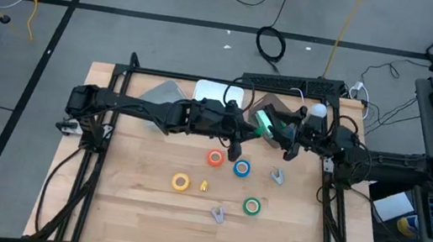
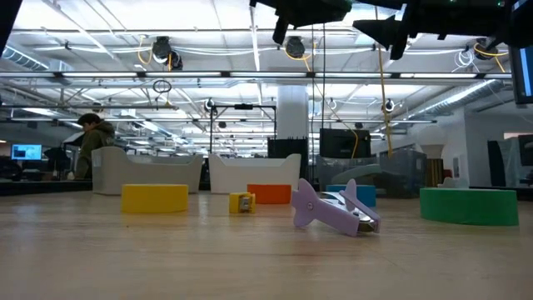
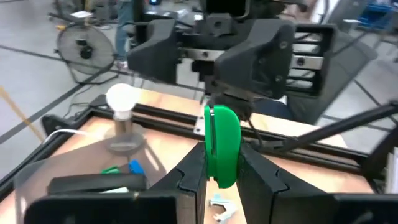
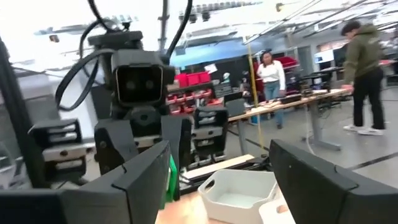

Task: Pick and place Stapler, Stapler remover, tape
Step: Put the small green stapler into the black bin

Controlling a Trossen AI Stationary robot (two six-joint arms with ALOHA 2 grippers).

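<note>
Holding the green stapler (image 3: 221, 146) up in the air, the left gripper (image 3: 221, 171) is clamped on it. The right gripper (image 4: 217, 180) faces it, jaws apart. Four tape rolls (image 1: 215, 158) and two staple removers (image 1: 276, 177) wait below.

A white bin (image 4: 236, 190) and a white-bulbed lamp (image 3: 122, 109) stand on the wooden table (image 1: 137, 203).
</note>
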